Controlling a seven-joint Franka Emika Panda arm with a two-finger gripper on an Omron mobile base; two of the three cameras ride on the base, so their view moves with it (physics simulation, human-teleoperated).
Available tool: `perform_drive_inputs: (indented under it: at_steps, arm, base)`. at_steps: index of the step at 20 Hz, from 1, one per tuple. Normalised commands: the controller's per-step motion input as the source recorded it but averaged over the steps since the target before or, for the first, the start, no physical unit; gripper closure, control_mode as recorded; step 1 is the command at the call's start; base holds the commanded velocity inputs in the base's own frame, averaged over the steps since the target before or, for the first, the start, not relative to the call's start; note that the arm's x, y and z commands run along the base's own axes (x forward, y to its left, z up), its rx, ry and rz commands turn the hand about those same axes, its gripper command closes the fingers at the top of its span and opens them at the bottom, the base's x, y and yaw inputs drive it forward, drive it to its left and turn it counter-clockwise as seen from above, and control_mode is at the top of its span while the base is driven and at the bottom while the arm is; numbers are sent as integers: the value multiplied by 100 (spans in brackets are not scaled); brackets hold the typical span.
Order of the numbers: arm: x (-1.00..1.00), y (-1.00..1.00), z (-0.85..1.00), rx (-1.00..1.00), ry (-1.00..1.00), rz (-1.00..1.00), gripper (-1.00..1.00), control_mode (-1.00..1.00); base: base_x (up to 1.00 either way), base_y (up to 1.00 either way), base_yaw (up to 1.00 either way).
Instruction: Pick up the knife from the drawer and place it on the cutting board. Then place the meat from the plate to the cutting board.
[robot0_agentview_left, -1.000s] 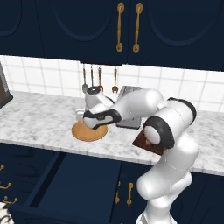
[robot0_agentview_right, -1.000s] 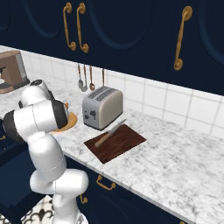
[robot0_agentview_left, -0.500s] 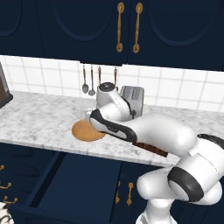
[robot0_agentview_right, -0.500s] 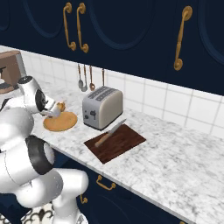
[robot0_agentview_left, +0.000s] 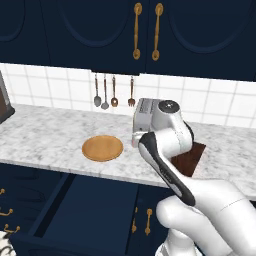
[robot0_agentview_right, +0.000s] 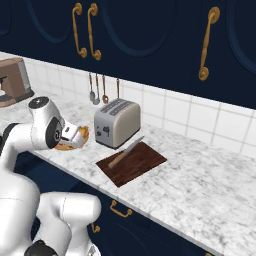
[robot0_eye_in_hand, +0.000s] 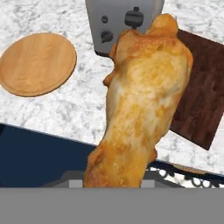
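Note:
My gripper (robot0_agentview_right: 76, 136) is shut on the meat (robot0_eye_in_hand: 144, 96), a golden-brown roast piece held in the air above the counter's front edge, between the plate and the cutting board. The round tan plate (robot0_agentview_left: 102, 148) lies bare on the marble to the left. To the right lies the dark reddish-brown cutting board (robot0_agentview_right: 132, 162), with the knife (robot0_agentview_right: 127, 151) resting on it, wooden handle toward the front. The navy drawer (robot0_agentview_left: 90, 210) stands pulled out below the counter. In the hand view the meat hides my fingertips. The board (robot0_eye_in_hand: 205, 100) shows to its right there.
A silver toaster (robot0_agentview_right: 117, 122) stands just behind the cutting board. Spoons and a fork (robot0_agentview_left: 112, 92) hang on the tiled wall. A coffee machine (robot0_agentview_right: 15, 80) sits at the far left. The open drawer juts out under the plate.
The jaws closed on the meat at the plate, then the arm lifted it off and swung right toward the cutting board. The plate is now bare.

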Motion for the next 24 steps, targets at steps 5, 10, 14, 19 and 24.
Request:
perform_drive_inputs:
  at_steps: [5,10,14,19,24]
  arm:
    - [-12,-100,13,0,3,0,100,-100]
    - [20,-100,-7,0,10,-2,100,-100]
    - [55,-98,-25,0,11,-4,100,-100]
    - [96,-30,-41,0,11,0,100,-100]
    - [48,0,-58,0,10,1,100,-100]
  base:
    - [0,0,0]
    - [0,0,0]
    - [0,0,0]
    - [0,0,0]
    - [0,0,0]
